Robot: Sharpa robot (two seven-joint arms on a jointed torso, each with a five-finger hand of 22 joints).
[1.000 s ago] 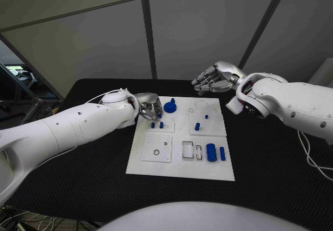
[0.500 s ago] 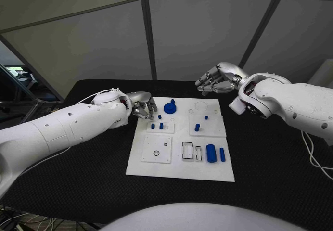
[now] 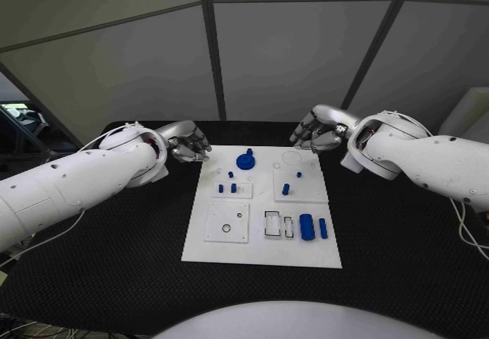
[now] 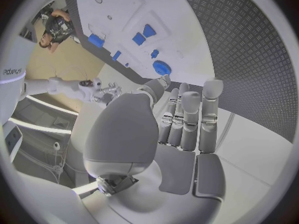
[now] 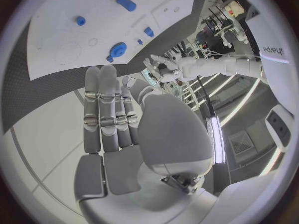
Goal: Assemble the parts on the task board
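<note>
head / board: white task board point(image 3: 263, 212) in the middle of the black table point(image 3: 122, 261), long side running away from the robot.
head / parts: blue round gear part point(image 3: 246, 160) at the far end; 2 small blue pegs point(image 3: 226, 188) standing just left of centre; 2 blue pegs point(image 3: 286, 188) to the right of them; fat blue cylinder point(image 3: 308, 227) and thin blue cylinder point(image 3: 323, 227) lying side by side at the near right.
head / left hand: left hand point(image 3: 184, 146) hovers off the board's far-left corner, fingers curled in, nothing in them.
head / right hand: right hand point(image 3: 320, 133) hovers beyond the board's far-right corner, fingers curled in, holding nothing.
left wrist / hand: fingers point(image 4: 190, 119) lie straight, close together, thumb folded across; nothing held. Board beyond the fingertips, gear part point(image 4: 161, 67) nearest them.
right wrist / hand: fingers point(image 5: 107, 109) straight and side by side, nothing held. Board past the fingertips, gear part point(image 5: 117, 49) closest, a blue peg far off.
</note>
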